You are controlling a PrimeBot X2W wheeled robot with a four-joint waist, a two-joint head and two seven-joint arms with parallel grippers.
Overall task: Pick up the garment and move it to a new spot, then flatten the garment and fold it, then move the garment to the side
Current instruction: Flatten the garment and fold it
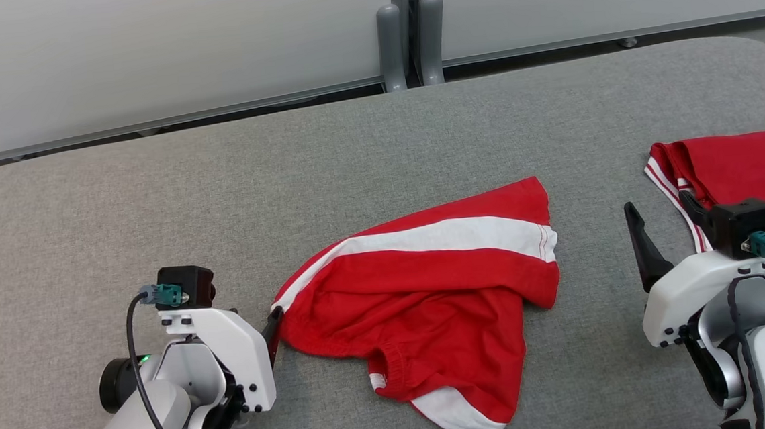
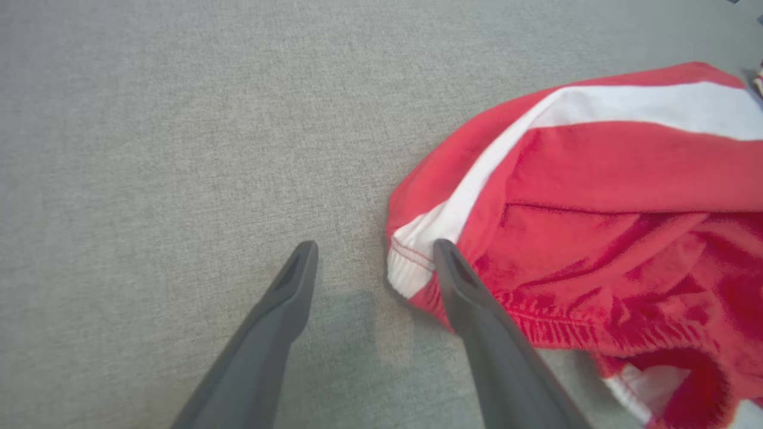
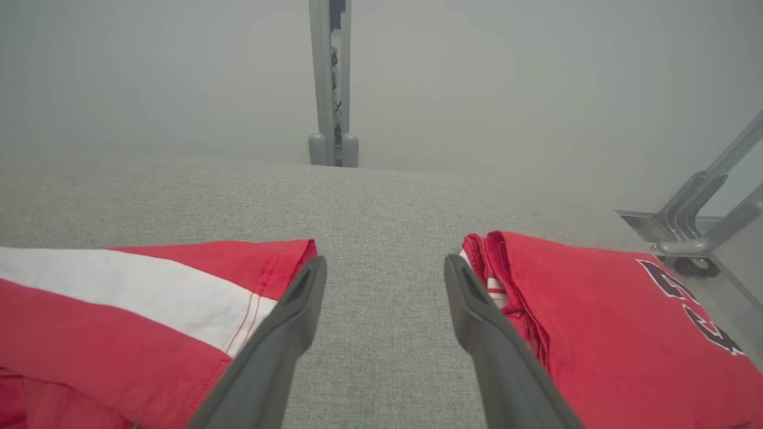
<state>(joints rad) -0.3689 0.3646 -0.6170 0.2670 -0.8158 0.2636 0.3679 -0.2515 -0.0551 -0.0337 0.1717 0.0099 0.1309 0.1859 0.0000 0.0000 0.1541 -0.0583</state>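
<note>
My left gripper rises from six o'clock, its two dark fingers spread apart with bare grey cloth showing between them; the grey fabric table fills the view from seven o'clock round to twelve; a crumpled red garment with a broad white stripe lies from two to five o'clock; its gathered corner sits just beside the fingertip nearer three o'clock; whether they touch, I cannot tell.

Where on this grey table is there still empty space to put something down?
The widest bare patch is the left half of the table, from the red shorts out past the left gripper. The far strip beside the wall is bare too. The right is crowded: the folded red shirt and the right gripper leave a narrow gap.
</note>
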